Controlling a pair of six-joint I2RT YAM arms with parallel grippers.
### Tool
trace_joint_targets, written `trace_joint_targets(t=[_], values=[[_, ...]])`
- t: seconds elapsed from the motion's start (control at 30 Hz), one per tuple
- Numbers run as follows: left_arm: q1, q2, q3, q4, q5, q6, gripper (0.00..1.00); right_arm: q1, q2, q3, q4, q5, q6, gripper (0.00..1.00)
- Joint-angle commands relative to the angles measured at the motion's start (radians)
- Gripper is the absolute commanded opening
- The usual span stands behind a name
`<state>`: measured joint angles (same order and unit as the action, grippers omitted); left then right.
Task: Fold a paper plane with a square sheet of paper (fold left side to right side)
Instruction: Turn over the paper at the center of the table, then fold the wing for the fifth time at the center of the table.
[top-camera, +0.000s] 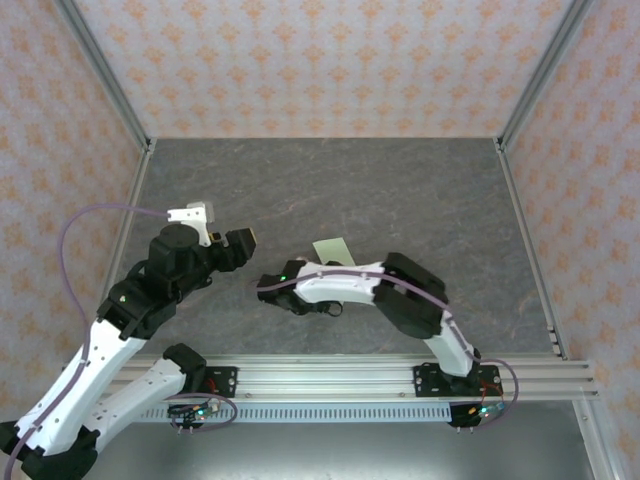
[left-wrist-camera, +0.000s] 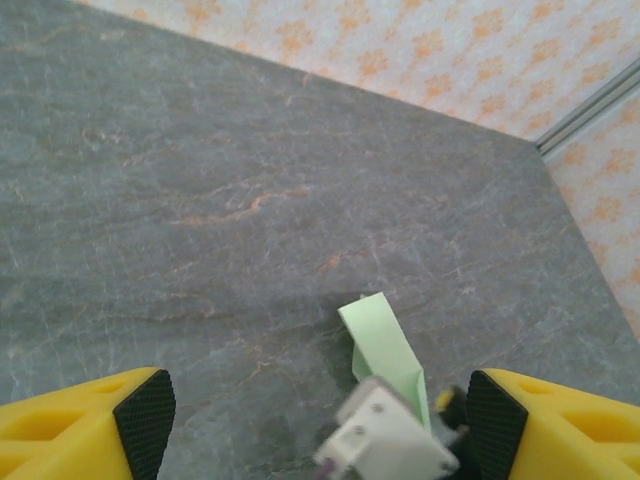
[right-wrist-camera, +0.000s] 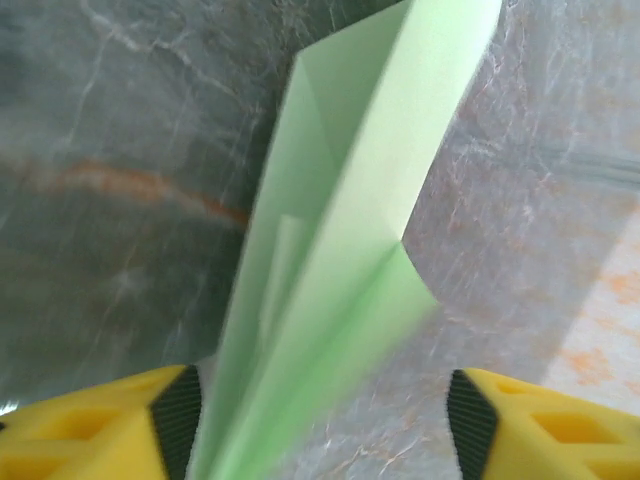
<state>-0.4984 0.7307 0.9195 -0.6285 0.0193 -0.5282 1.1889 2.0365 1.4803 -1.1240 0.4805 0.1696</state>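
The pale green sheet of paper is folded into a narrow, creased shape with a long centre fold. It runs up between the yellow fingers of my right gripper, which stands open; the paper lies close to the left finger and looks blurred. In the top view one end of the paper sticks out behind the right arm's white link. My left gripper is open with nothing in it, to the left of the paper and facing it. From above, the left gripper is apart from the paper.
The grey stone-patterned table stretches back to patterned walls with metal corner posts. The right wrist's white camera block sits low between my left fingers. A rail runs along the near edge.
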Motion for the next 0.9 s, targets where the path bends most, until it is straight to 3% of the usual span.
trace_joint_targets(t=[0.0, 0.1, 0.2, 0.47, 0.67, 0.87], values=[[-0.003, 0.065, -0.053, 0.071, 0.030, -0.073, 0.80, 0.004, -0.232, -0.097, 0.121, -0.155, 0.038, 0.78], [-0.003, 0.164, -0.097, 0.180, 0.133, -0.125, 0.80, -0.012, -0.424, -0.219, 0.224, -0.241, 0.055, 0.90], [-0.008, 0.276, -0.143, 0.350, 0.282, -0.173, 0.79, -0.085, -0.601, -0.342, 0.348, -0.382, 0.068, 0.94], [-0.067, 0.562, -0.135, 0.603, 0.425, -0.209, 0.77, -0.453, -1.023, -0.702, 0.732, -0.806, 0.190, 1.00], [-0.101, 0.800, -0.060, 0.702, 0.431, -0.222, 0.73, -0.715, -1.134, -0.901, 0.914, -1.063, 0.300, 1.00], [-0.102, 0.975, 0.009, 0.776, 0.463, -0.220, 0.70, -0.848, -1.136, -1.047, 1.106, -1.207, 0.381, 1.00]])
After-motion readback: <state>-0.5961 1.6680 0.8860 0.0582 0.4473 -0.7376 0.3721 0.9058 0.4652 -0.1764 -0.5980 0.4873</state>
